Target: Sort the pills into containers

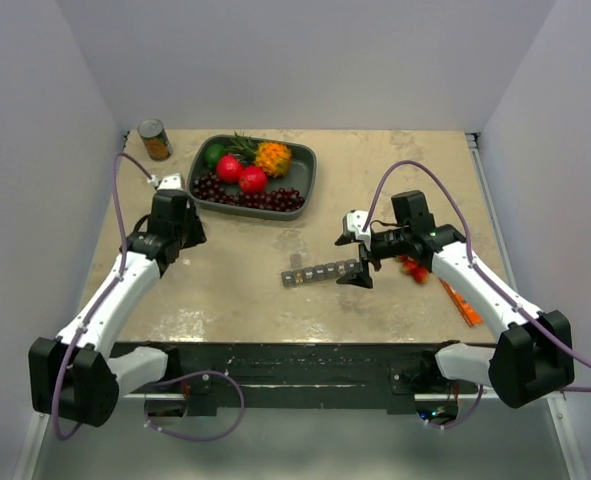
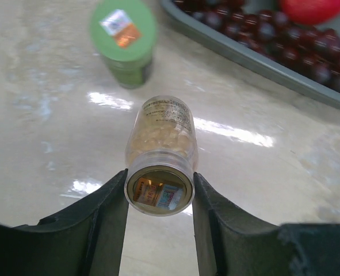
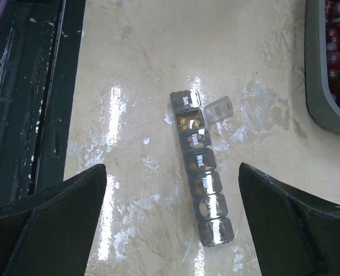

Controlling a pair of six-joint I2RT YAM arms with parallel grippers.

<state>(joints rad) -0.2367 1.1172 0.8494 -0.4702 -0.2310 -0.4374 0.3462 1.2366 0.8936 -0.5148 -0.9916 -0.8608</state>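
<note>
The left pincer grips a clear, round plastic bottle of pale yellow pills. The right pincer gapes wide; below, between its black fingers, lies the smoky grey pill strip of square compartments, one lid flipped up. The table is glossy, mottled beige; the walls plain, pale.
</note>
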